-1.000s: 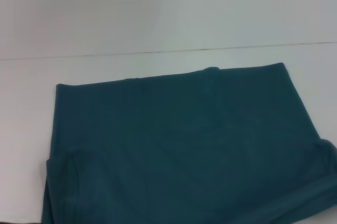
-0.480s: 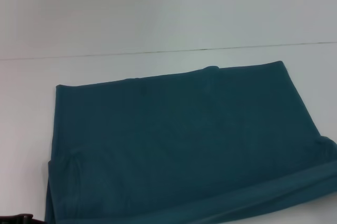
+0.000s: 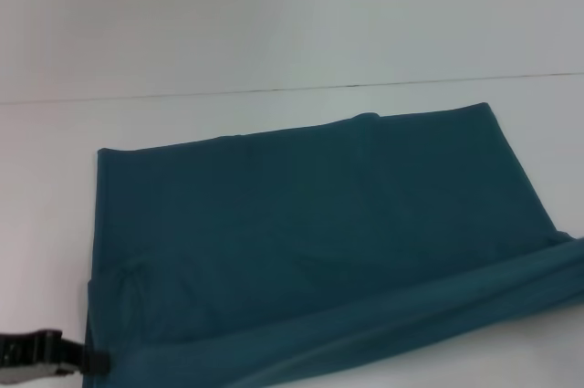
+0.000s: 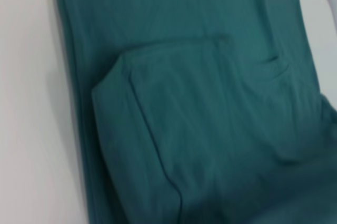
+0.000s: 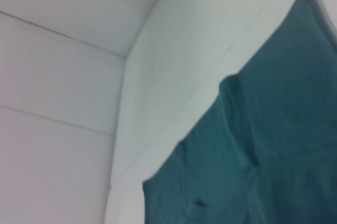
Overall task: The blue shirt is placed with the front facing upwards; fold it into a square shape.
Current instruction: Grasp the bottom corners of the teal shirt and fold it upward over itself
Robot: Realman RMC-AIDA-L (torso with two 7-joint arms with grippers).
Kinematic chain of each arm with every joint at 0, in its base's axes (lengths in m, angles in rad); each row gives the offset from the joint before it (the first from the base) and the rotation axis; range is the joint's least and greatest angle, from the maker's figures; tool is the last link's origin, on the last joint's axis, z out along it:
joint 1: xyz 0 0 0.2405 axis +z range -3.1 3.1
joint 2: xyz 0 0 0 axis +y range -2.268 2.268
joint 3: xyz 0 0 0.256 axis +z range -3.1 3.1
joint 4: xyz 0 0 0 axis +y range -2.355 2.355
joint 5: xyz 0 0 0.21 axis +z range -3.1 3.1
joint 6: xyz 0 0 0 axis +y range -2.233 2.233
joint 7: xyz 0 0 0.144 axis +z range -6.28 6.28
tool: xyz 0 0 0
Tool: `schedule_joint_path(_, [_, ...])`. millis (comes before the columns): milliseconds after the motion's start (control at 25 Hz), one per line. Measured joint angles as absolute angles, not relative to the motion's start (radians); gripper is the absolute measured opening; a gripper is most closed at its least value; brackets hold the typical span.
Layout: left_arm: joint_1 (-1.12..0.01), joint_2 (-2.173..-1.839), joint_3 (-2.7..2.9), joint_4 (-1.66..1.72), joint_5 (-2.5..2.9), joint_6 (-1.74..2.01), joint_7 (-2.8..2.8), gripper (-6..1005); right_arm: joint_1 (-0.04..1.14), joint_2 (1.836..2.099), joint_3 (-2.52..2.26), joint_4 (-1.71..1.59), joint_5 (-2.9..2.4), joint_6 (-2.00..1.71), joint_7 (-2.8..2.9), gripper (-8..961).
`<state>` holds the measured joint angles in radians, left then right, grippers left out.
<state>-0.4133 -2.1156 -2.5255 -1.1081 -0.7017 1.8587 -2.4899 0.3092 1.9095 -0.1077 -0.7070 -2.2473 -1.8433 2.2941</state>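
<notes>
The blue shirt (image 3: 310, 233) lies on the white table as a wide plain teal rectangle, with no lettering showing. Its near edge is turned up into a folded band (image 3: 438, 301) running from the near left to the right edge. My left gripper (image 3: 91, 361) shows at the bottom left of the head view, dark, with its tip on the shirt's near-left corner and shut on the cloth. The left wrist view shows folded layers of the shirt (image 4: 200, 129) with a sleeve. The right wrist view shows the shirt's far edge (image 5: 263, 129). My right gripper is out of view.
The white table (image 3: 274, 32) stretches beyond the shirt, with a thin dark seam (image 3: 274, 90) across it. A bare strip of table (image 3: 46, 224) lies left of the shirt. The right wrist view shows a pale panelled wall (image 5: 58, 76).
The shirt's near edge has risen and moved away from me, widening the folded band, most on the right. My left gripper has come into view at the near-left corner.
</notes>
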Motion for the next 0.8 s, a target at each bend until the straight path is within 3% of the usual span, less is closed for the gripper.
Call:
schedule_joint_path(600, [-0.565, -1.999, -2.633, -0.847, -0.776, 1.697, -2.388, -2, 0.415, 1.923, -0.086, -0.620, -2.148, -1.734, 2.284, 48])
schedule_joint_path(800, [-0.585, -1.977, -2.634, -0.815, -0.815, 1.639, -2.367, -2, 0.468, 1.927, -0.086, -0.610, -2.146, -1.674, 2.285, 48])
